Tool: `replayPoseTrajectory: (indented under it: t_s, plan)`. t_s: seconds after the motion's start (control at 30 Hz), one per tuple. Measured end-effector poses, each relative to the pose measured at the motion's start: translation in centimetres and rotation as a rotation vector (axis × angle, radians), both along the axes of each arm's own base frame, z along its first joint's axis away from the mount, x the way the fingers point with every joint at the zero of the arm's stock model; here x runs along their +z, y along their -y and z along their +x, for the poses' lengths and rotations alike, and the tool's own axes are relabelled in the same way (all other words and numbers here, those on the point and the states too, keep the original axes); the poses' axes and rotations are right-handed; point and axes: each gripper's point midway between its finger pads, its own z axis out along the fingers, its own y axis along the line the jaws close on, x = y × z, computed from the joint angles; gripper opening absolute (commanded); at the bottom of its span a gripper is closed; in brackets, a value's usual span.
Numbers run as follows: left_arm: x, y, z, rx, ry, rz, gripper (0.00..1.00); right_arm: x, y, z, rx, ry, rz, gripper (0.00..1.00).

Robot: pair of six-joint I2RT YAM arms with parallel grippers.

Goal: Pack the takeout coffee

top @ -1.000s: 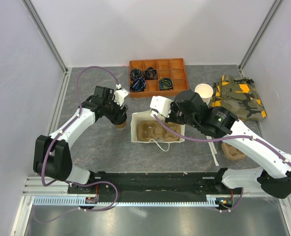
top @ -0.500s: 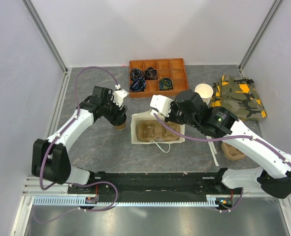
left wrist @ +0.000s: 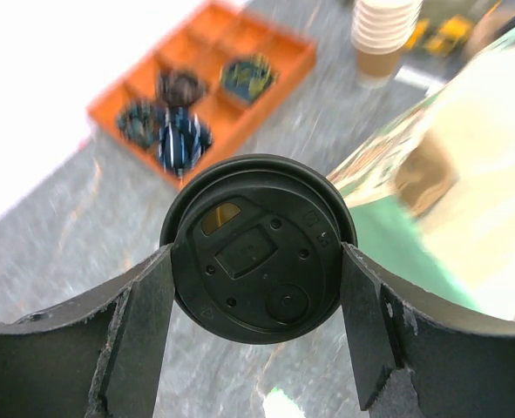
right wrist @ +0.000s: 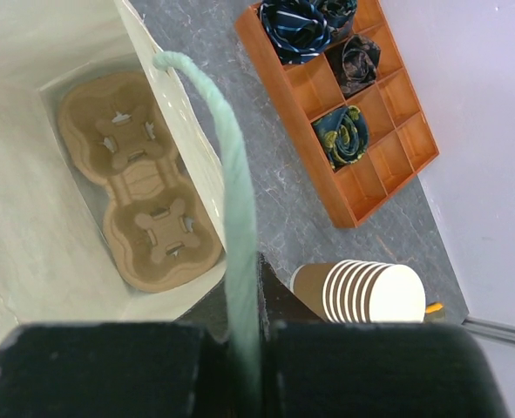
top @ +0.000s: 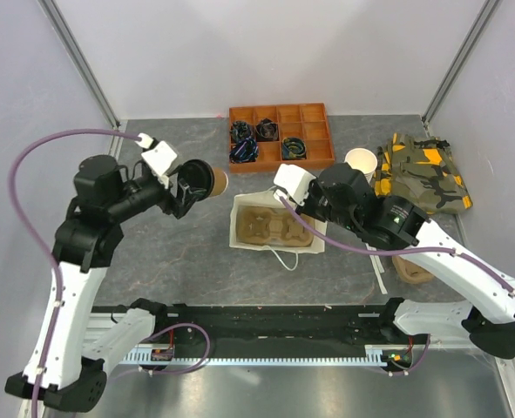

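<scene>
Coffee: takeout coffee [top: 213, 181], a small tan paper cup with a round black lid [left wrist: 257, 248] bearing a sip hole and moulded marks.
Position: tipped sideways, seemingly lifted off the tabletop [top: 170, 252], just left of the white bag [top: 237, 228].
Left jaws: spread wide, clamped on the lid's rim from both sides.
Right jaws: fully closed on the bag's cord handle [right wrist: 235, 218].
Surface: grey and stone-patterned.
Room: pale walls [top: 240, 52], metal corner posts [top: 78, 61].

No legible text, label, brand, number or sign in any view. On the round black plastic lid [left wrist: 257, 248] of the tan-brown paper cup [top: 217, 182]: a few small moulded marks, too faint and blurred to read
</scene>
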Motion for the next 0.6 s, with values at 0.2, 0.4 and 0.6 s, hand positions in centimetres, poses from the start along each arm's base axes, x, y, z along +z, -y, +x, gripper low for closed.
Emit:
replayPoseTrajectory:
  t_s: [0.2, 0.4, 0.6]
  plan:
    - [4.9, 0.7, -4.5, -0.105, 0.07, -0.059, 0.5, 0.3, 0.0, 0.0, -0.02, 0.005, 0.031, 0.0]
    - [5.6, 1.6, -8.5, -0.232, 0.063, -0.092, 0.48, 0.2, -0.3, -0.4, -0.035, -0.007, 0.05, 0.0]
    - [4.4, 2.8, -9.3, -0.305, -0.01, -0.137, 0.47, -0.3, -1.0, -0.9, -0.045, -0.024, 0.05, 0.0]
